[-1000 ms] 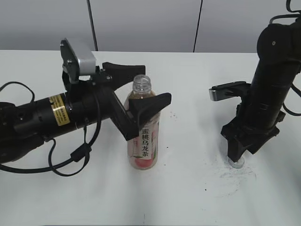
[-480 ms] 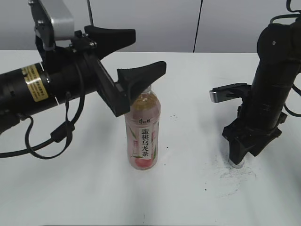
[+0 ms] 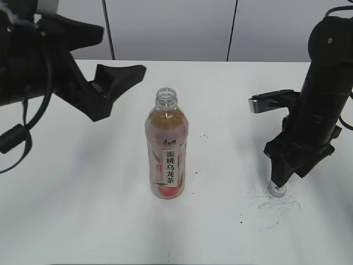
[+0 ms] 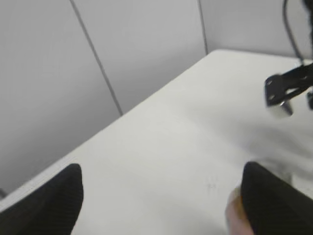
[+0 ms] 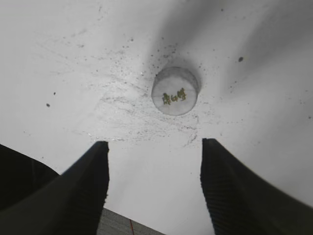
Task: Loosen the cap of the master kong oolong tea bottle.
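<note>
A white counter [image 3: 99,221] is filling the scene, with pale grey wall panels behind it and a smudge of dark specks and scuffing toward its right side. The master kong oolong tea bottle [image 3: 167,152] is standing upright near the middle of the counter, its neck bare and open at the top, amber tea showing above the pink-and-white label. The cap [image 3: 277,190] is lying flat on the counter well apart from the bottle, out at about four o'clock from it, in the middle of the scuffed patch; in the right wrist view the cap [image 5: 174,91] is showing its top with a faint greenish mark.

The left hand [image 3: 102,66] is hanging above the counter at roughly ten o'clock from the bottle, jaws spread wide and gripping nothing; in its own wrist view the left hand [image 4: 161,193] is showing only bare counter between its two dark fingertips, with a sliver of the bottle beside the right one. The right hand [image 3: 284,176] is pointing straight down just above the cap, and in its wrist view the right hand [image 5: 154,183] is spread wide, with the cap lying at twelve o'clock beyond the fingertips and touching neither.

Judging by this, the loosening looks done and more, since the cap is off and set down. What remains seems to be clearing away: the right hand lifting straight up off the cap without nudging it, and the left hand keeping clear of the open, unsupported bottle so that it is not tipped.
</note>
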Motion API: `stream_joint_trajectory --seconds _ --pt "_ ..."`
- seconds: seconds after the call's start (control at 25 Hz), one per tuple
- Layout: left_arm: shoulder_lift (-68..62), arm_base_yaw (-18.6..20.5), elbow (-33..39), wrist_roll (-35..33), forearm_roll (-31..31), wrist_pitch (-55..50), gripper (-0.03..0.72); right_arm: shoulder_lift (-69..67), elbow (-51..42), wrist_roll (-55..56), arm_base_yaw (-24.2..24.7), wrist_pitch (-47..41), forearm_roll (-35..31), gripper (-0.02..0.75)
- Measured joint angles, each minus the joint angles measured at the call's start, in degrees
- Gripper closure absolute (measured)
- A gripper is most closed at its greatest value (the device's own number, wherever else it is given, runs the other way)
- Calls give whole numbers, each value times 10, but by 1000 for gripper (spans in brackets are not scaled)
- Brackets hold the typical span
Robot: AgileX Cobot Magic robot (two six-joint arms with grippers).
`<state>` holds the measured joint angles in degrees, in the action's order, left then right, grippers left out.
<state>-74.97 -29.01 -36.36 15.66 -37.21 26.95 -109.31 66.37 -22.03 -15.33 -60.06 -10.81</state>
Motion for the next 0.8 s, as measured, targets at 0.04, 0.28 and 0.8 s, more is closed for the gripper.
stream_joint_trajectory --seconds 0.04,0.28,0.8 --pt "14 0 0 0 12 -45 103 4 0 0 0 -1 0 290" --pt "87 0 0 0 203 -304 103 46 0 1 0 -6 0 290" --pt "386 -1 0 -207 518 -737 103 224 0 6 0 -96 0 290"
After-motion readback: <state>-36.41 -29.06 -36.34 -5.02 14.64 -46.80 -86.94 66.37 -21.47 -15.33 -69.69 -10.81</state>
